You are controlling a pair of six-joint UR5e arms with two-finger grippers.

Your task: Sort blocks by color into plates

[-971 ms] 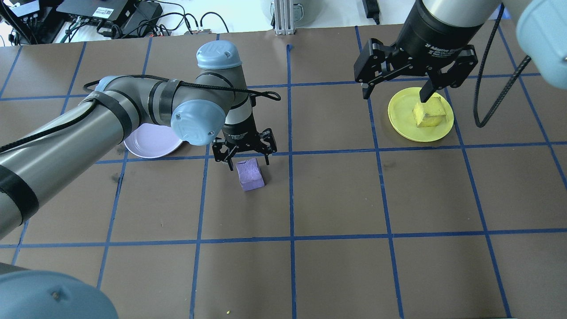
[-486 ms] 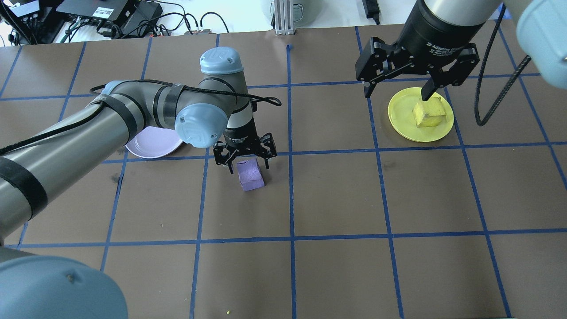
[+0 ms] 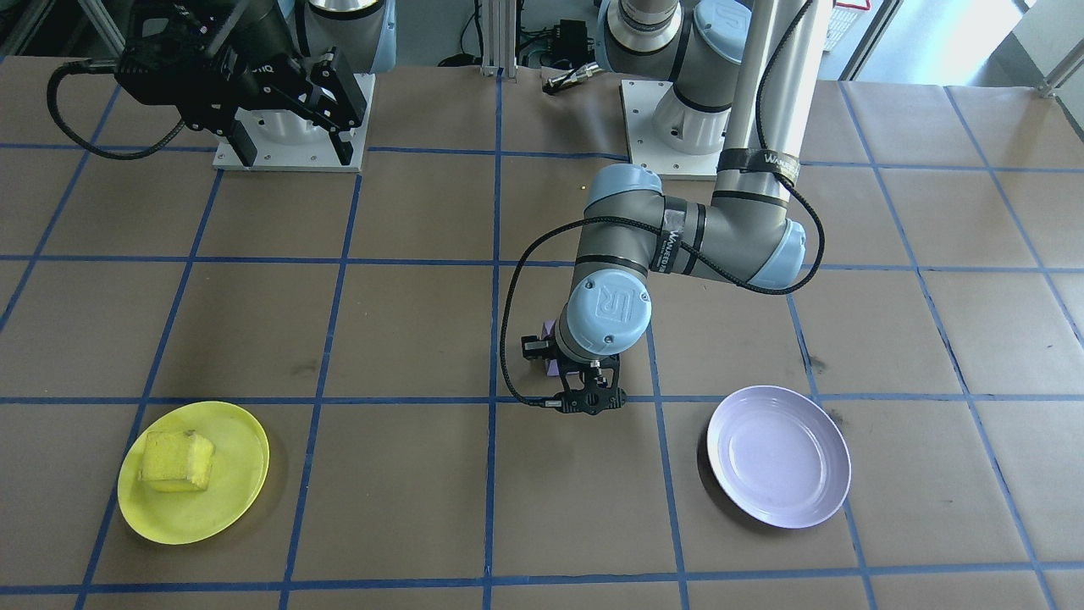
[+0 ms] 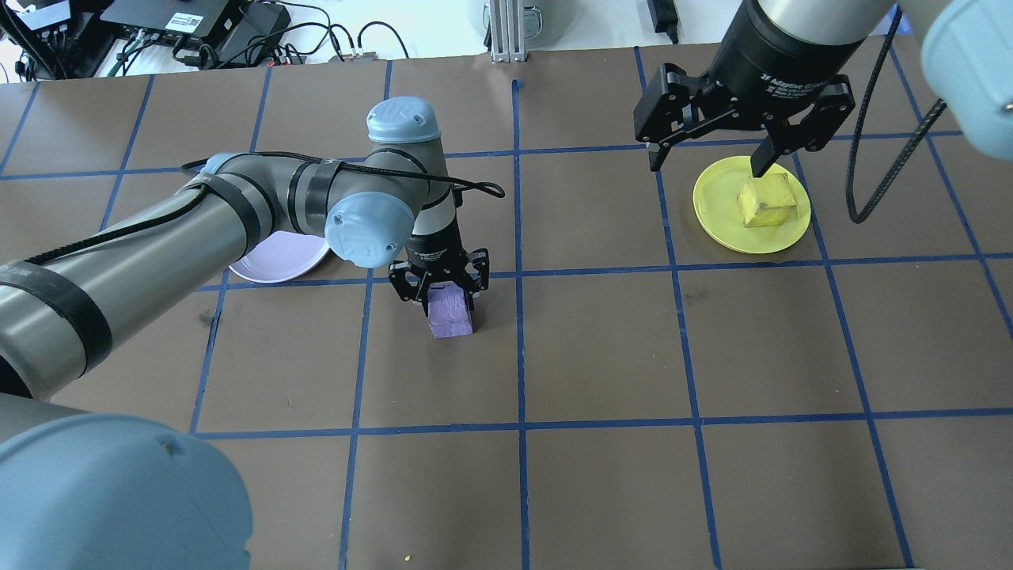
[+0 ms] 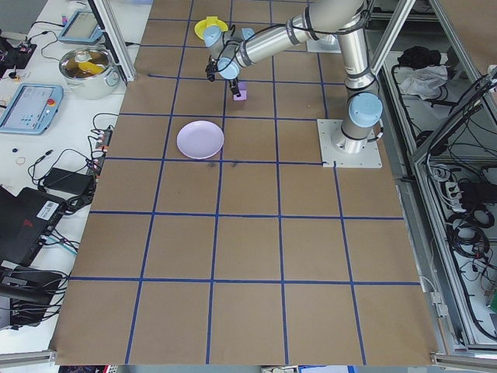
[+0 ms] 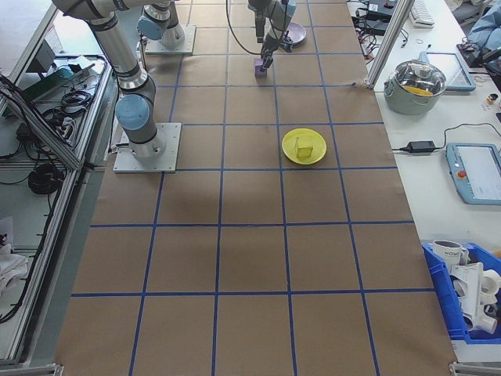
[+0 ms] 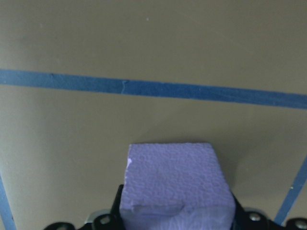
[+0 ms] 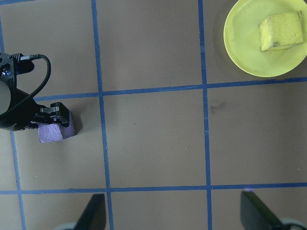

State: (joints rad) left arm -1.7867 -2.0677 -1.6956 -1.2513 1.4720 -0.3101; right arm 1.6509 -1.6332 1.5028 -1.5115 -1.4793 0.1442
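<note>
1. Purple block [image 4: 450, 313] left of centre on the brown table [image 4: 601, 348], no long axis, faces skewed to the blue tape lines [image 4: 518, 317].
2. Left gripper [image 4: 440, 297] lower than half a second ago, fingers narrowed onto block's sides.
3. Right gripper [image 4: 707, 162] spread wide, empty, high over bare table, off to the side of yellow plate [image 4: 716, 214] holding yellow block [image 4: 765, 200], upper right.
4. Lavender plate [image 4: 277, 265] empty, left.

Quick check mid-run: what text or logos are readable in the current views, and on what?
"2F Adaptive G…", cut off: right gripper body.
"UR" logo: left arm's blue joint cap.
White lettering on the left arm's black strap: too blurred to read.
Label on the left gripper: too small.
</note>
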